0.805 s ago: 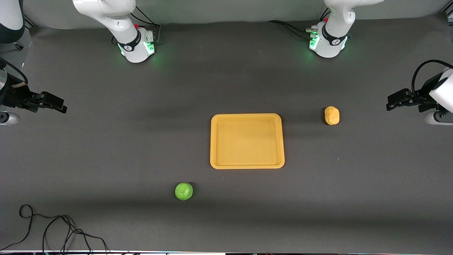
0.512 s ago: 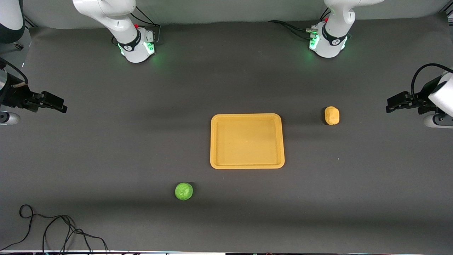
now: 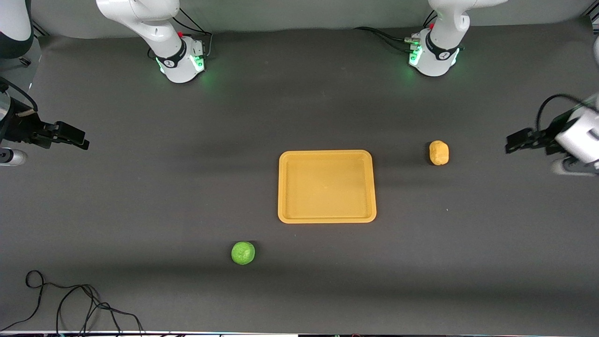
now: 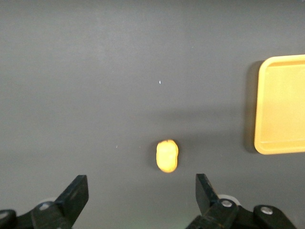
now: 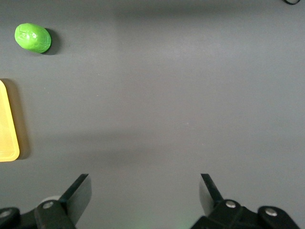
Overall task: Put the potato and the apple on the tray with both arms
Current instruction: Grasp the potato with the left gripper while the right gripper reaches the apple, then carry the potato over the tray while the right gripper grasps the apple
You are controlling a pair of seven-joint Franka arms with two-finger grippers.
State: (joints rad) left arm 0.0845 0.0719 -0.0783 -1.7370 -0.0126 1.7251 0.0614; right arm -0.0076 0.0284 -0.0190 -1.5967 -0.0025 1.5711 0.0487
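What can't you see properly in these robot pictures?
- Left gripper: blurred in the front view; its arm is cut by the edge.
- Right gripper: its arm is cut by the front view's edge.
- Tray: partly cut off in both wrist views.
- Apple and potato: undersides hidden against the table.

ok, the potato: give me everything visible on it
The potato is a small oblong yellow-tan lump with a matte, slightly bumpy surface. It lies on the dark table, off the orange tray and apart from it, toward the left arm's end. Nothing touches it except the table. The left gripper hangs open above the table short of it; in the left wrist view the potato shows between the fingers, untouched.
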